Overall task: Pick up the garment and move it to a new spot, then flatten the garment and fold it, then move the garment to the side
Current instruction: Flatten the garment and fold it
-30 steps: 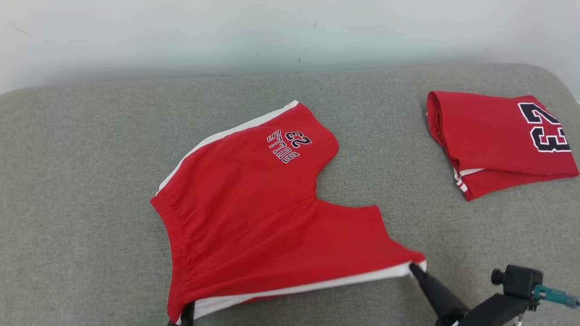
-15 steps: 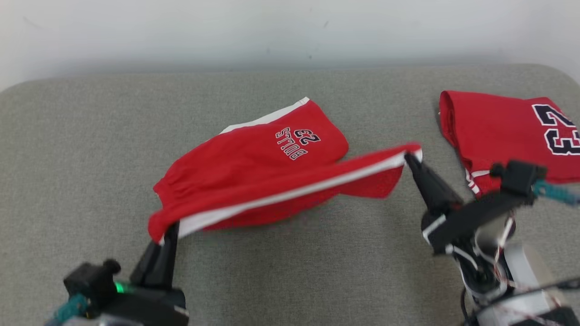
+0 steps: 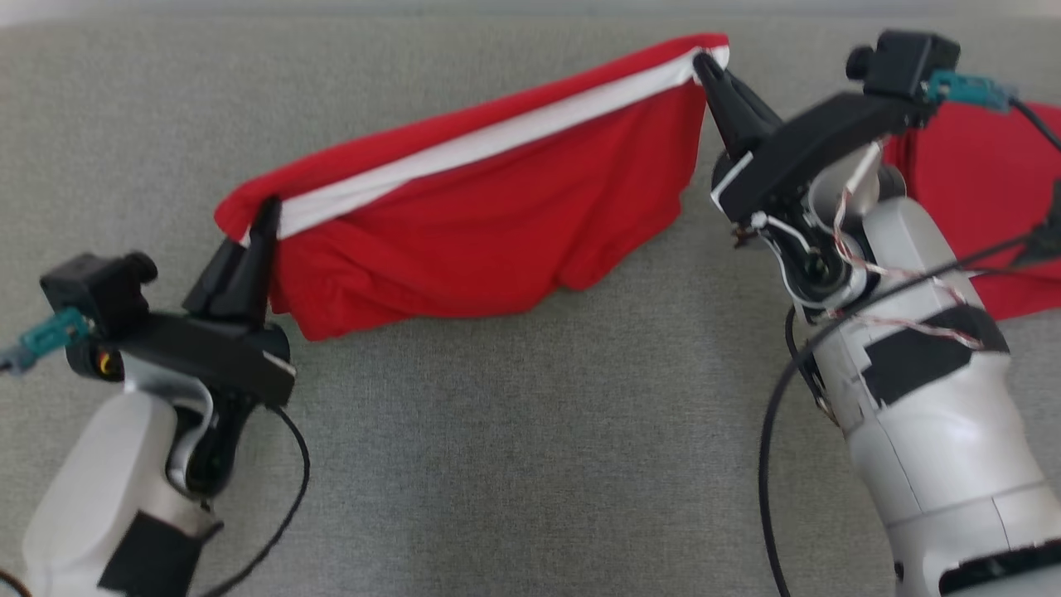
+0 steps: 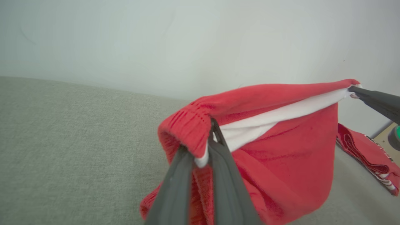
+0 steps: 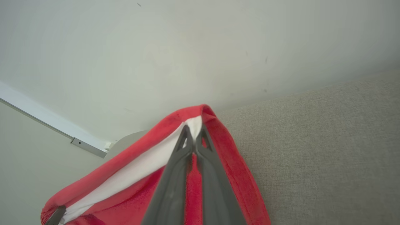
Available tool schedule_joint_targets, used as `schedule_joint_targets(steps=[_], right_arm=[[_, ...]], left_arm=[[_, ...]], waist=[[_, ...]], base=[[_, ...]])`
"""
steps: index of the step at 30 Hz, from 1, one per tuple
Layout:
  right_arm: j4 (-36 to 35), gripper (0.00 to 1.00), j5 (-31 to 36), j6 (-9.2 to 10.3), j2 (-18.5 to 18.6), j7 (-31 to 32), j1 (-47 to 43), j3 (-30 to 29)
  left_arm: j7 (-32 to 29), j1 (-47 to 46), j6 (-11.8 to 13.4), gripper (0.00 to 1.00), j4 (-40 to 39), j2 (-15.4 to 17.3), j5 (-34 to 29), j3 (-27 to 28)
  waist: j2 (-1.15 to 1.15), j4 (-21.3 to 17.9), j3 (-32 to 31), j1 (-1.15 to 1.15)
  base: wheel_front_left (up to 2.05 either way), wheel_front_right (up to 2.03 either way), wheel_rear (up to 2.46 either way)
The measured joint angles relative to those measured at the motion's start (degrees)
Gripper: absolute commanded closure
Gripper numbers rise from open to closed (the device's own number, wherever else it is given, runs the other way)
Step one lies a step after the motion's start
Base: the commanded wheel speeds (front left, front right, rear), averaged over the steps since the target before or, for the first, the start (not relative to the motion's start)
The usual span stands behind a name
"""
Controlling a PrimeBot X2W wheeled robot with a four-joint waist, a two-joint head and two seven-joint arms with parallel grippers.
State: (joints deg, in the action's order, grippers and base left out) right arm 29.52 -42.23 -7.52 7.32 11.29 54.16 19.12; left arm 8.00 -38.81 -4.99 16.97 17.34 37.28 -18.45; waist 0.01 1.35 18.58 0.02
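The garment [image 3: 481, 207] is a pair of red shorts with a white side stripe, lifted off the grey cushion and stretched between both grippers, its loose part hanging below. My left gripper [image 3: 267, 207] is shut on the waistband end, seen close in the left wrist view as red ribbed cloth [image 4: 187, 125] pinched at the gripper [image 4: 208, 147]. My right gripper [image 3: 704, 60] is shut on the hem corner at the far right end; in the right wrist view the gripper [image 5: 193, 132] grips the garment [image 5: 218, 137] at its white stripe.
A second red garment [image 3: 978, 174], folded, lies on the grey cushion [image 3: 514, 431] at the right, partly behind my right arm, and also appears as folded red cloth [image 4: 368, 156] in the left wrist view. A pale wall [image 4: 156, 40] rises behind the cushion.
Both grippers have raised the shorts from lying flat into the air and carried the held edge away from me, over the rest. The head camera has tilted down.
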Motion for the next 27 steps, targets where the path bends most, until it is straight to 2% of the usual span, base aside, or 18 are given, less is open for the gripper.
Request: schedule_joint_targets(steps=[5, 12, 22, 23, 24, 25, 27], right_arm=[[9.84, 1.00, 0.97, 0.00, -1.09, -1.81, 7.23, 2.09], [19.84, 1.00, 1.42, 0.00, -2.18, -5.84, 14.34, 5.12], [28.53, 1.00, 0.93, 0.00, -2.86, -10.48, 19.18, 9.11], [28.97, 0.72, 0.73, 0.00, -2.91, -10.90, 19.24, 9.48], [29.37, 0.31, 0.51, 0.00, -2.92, -11.31, 19.24, 9.88], [29.72, 0.00, 0.16, 0.00, -2.94, -11.57, 19.20, 10.31], [29.99, 0.00, -0.57, 0.00, -2.93, -11.96, 18.93, 11.23]], left_arm=[[-0.82, -6.19, -1.19, 1.00, 7.32, -1.44, 3.08, 0.23], [0.87, -12.57, -2.05, 1.00, 15.26, -1.92, 3.11, -2.18], [3.49, -16.49, -2.41, 1.00, 20.76, -3.15, 5.72, -7.02], [3.69, -16.50, -2.41, 0.58, 21.09, -3.02, 5.73, -7.92], [3.90, -16.49, -2.41, 0.00, 21.31, -2.83, 5.75, -8.84], [4.26, -16.42, -2.42, 0.00, 21.45, -2.59, 5.80, -9.56], [5.38, -16.17, -2.45, 0.00, 21.34, -2.14, 6.35, -9.60]], waist=[[0.00, 0.62, 3.96, 0.00], [0.01, 1.38, 8.19, 0.01], [0.00, 2.69, 10.30, -0.01], [0.01, 2.75, 10.17, -0.01], [0.01, 2.78, 9.96, -0.01], [0.00, 2.79, 9.67, -0.01], [0.00, 2.77, 8.92, -0.01]], base=[[0.00, 0.00, 0.00], [0.00, 0.00, 0.00], [0.00, 0.00, 0.00], [0.00, 0.00, 0.00], [0.00, 0.00, 0.00], [0.00, 0.00, 0.00], [0.00, 0.00, 0.00]])
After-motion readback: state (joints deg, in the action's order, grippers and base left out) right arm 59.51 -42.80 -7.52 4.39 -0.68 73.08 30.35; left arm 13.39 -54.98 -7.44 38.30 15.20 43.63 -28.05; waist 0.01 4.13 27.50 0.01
